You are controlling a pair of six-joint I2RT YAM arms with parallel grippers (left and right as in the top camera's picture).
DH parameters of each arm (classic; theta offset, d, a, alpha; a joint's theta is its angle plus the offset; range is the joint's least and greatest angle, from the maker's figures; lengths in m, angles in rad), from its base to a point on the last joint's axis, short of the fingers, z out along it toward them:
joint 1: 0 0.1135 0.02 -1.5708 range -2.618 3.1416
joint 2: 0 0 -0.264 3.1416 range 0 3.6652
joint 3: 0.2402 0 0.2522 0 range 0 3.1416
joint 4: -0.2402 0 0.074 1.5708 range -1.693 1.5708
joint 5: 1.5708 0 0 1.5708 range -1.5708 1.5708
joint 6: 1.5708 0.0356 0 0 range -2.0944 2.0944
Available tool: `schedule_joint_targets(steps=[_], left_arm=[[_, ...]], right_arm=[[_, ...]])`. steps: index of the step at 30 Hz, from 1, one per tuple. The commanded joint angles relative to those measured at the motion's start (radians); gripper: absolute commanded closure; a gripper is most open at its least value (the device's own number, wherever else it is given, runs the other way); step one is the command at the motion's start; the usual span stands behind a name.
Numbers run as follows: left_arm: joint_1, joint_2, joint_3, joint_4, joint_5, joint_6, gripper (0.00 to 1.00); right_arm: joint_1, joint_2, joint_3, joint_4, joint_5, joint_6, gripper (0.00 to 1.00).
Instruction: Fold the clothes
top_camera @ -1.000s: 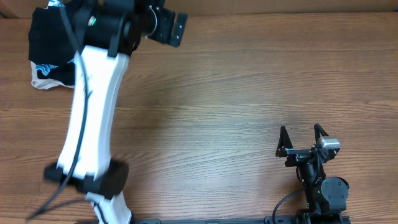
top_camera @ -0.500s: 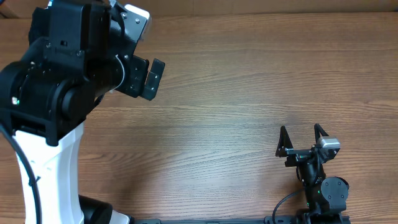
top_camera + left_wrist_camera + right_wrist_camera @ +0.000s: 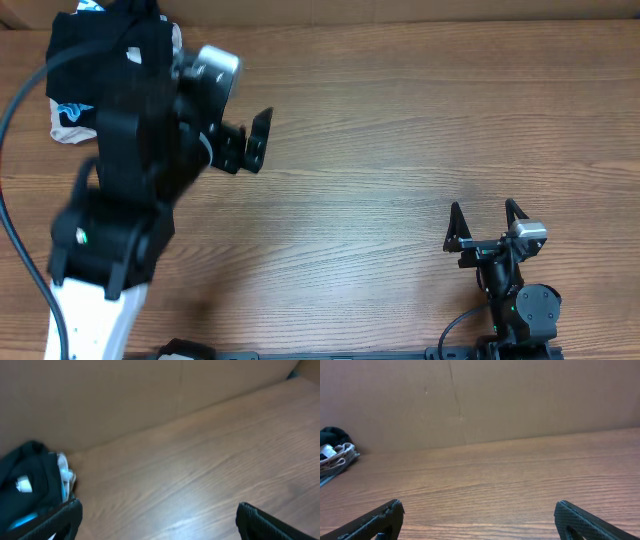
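Note:
The black garment (image 3: 95,50) lies bunched in a pile at the far left corner of the table, with a small white mark on it. It also shows at the left edge of the left wrist view (image 3: 25,485) and far off in the right wrist view (image 3: 331,436). My left gripper (image 3: 247,145) is open and empty, above the wood to the right of the pile; in its own view (image 3: 160,522) the garment lies just beyond the left finger. My right gripper (image 3: 487,222) is open and empty near the front right, over bare wood in its own view (image 3: 480,520).
A light-blue top (image 3: 72,108) and a beige garment (image 3: 65,132) poke out from under the black one at the pile's front edge. A cardboard wall (image 3: 480,400) stands along the table's far edge. The left arm (image 3: 110,230) blocks the front left.
My left gripper has come away from the far edge toward the front, and the arm has swung off the pile. The right arm has not moved.

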Motion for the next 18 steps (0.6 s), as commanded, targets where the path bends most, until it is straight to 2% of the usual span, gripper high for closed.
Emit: schedule_joint_targets(steps=[1, 8, 12, 18], left_arm=[[0.053, -0.188, -0.315, 0.156, 0.038, -0.085, 0.00], [0.137, -0.526, -0.789, 0.507, 0.037, -0.130, 0.00], [0.187, -0.689, -0.978, 0.684, 0.037, -0.134, 0.00], [0.251, -0.892, -1.159, 0.784, 0.034, -0.166, 0.00]], right_arm=[[0.006, -0.008, -0.011, 0.007, 0.010, 0.000, 0.00], [0.006, -0.008, -0.011, 0.007, 0.010, 0.000, 0.00], [0.006, -0.008, -0.011, 0.007, 0.010, 0.000, 0.00], [0.006, -0.008, -0.011, 0.007, 0.010, 0.000, 0.00]])
